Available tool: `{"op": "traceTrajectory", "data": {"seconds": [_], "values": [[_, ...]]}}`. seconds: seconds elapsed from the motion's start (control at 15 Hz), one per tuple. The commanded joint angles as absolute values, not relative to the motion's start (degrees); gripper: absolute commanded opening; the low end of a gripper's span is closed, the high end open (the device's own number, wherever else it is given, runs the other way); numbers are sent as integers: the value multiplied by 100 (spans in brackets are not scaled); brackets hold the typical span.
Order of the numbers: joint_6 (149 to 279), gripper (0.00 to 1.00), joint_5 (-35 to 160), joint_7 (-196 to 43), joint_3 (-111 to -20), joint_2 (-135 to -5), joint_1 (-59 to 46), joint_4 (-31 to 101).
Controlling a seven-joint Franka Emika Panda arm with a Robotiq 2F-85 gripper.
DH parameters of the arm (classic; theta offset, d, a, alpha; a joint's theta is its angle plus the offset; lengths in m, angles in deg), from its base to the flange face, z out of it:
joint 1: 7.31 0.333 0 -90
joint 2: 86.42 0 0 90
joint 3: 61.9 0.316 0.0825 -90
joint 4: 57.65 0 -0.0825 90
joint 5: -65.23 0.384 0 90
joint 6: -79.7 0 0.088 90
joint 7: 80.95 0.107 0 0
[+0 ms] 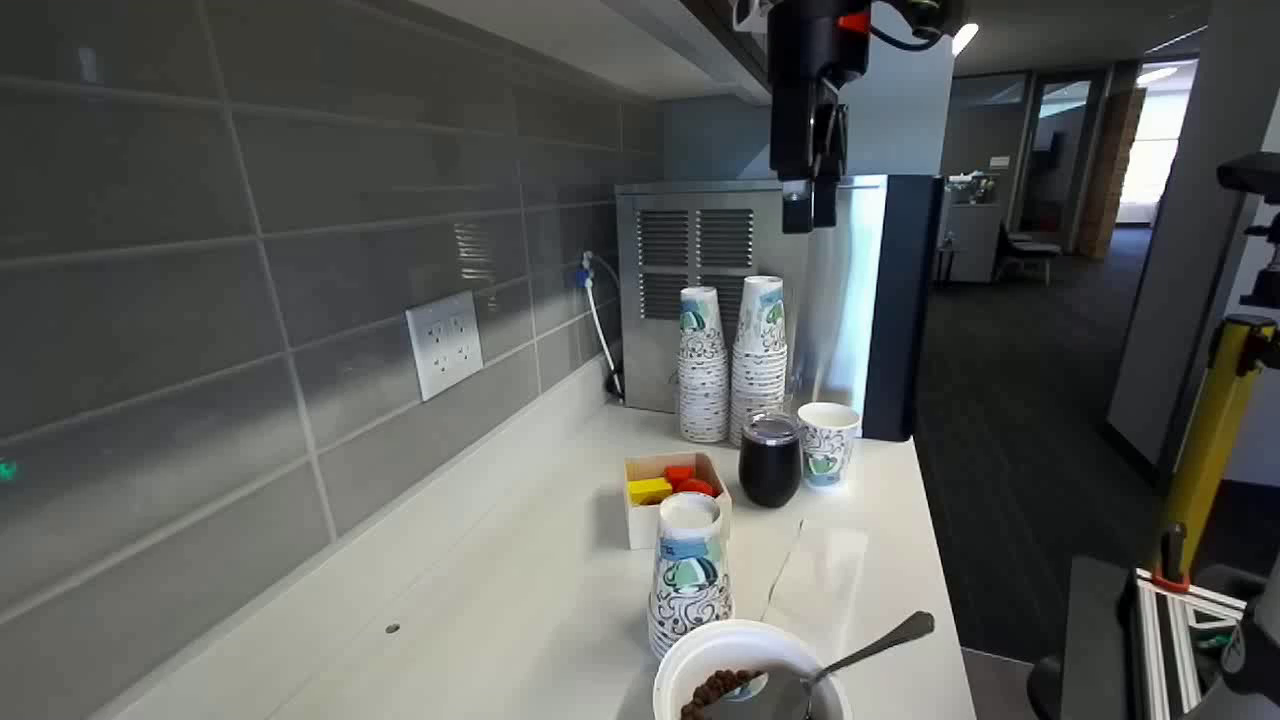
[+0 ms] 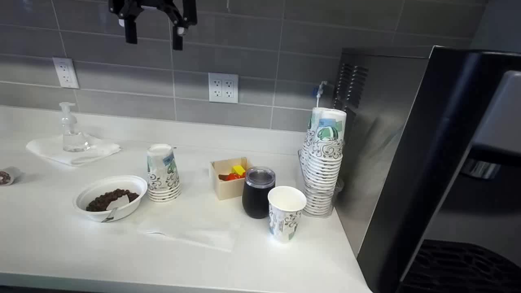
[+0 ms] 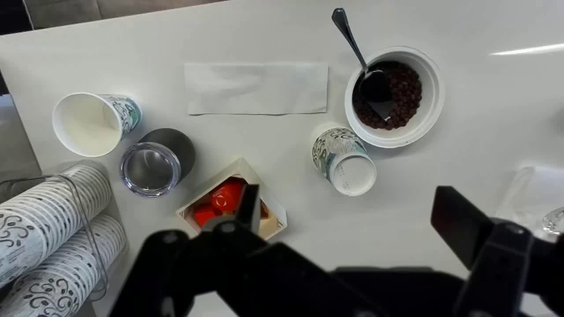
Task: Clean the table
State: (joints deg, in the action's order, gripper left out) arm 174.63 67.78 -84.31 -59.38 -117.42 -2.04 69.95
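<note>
The table (image 2: 171, 260) is a long cream countertop, visible in both exterior views (image 1: 480, 600) and the wrist view (image 3: 352, 237). On it are a white bowl (image 2: 131, 208) of brown pellets with a spoon (image 3: 348, 37), a folded white napkin (image 3: 257, 90), a short upside-down paper cup stack (image 2: 163, 173), a small box (image 2: 230, 189) of red and yellow pieces, a black tumbler (image 2: 255, 201) and an upright paper cup (image 2: 283, 221). My gripper (image 2: 154, 44) is open and empty, high above the table; its spread fingers also show in the wrist view (image 3: 348, 191).
Tall paper cup stacks (image 2: 323, 175) stand in a wire holder beside a steel and black machine (image 2: 382, 134). A soap dispenser (image 2: 75, 136) stands on napkins. A cup (image 2: 12, 176) lies on its side at the edge of view. A grey tiled wall (image 2: 252, 49) runs behind; a cabinet hangs above.
</note>
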Motion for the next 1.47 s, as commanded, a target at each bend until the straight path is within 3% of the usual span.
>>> {"op": "traceTrajectory", "data": {"seconds": [0.0, 0.73, 1.4], "values": [[17455, 100, 6787, -8438, -5919, -11737, -227, 6981], [17818, 100, 6849, -8239, -5868, -11699, -247, 7352], [20180, 100, 6957, -7347, -5820, -11799, -384, 9244]]}}
